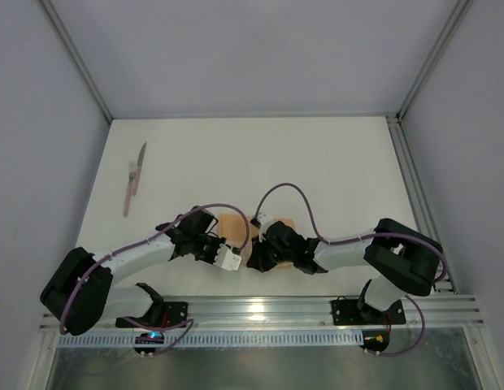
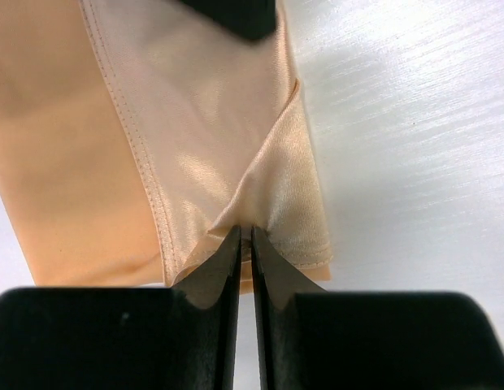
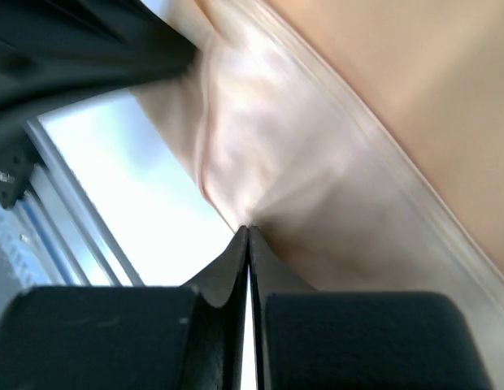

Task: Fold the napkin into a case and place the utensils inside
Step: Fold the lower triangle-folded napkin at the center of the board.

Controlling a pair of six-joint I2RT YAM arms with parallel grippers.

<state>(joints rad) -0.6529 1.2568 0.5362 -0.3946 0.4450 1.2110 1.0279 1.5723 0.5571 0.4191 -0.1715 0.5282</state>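
Left wrist view: the left tool [image 2: 245,236] has its jaws drawn almost together, with only a thin slit between them. They pinch a fold of the peach napkin [image 2: 211,122] right at the tips. From the pinch the cloth rises in a tented crease, and a stitched hem [image 2: 134,138] runs away from the tips up to the left. White table [image 2: 414,122] lies bare to the right of the tool. A dark body [image 2: 236,15] sits over the cloth at the far edge.

Right wrist view: the right tool [image 3: 247,236] is pressed narrow as well, its tips sliding over the napkin [image 3: 317,162]. The cloth spreads ahead and to the right of it. A blurred black shape [image 3: 81,49] crosses ahead on the left.

Top view: both tools meet tip to tip over the napkin [image 1: 231,223] near the table's [image 1: 317,162] front edge, and the arms hide most of the cloth. The two utensils lie well away, far ahead and to the left of the left tool.
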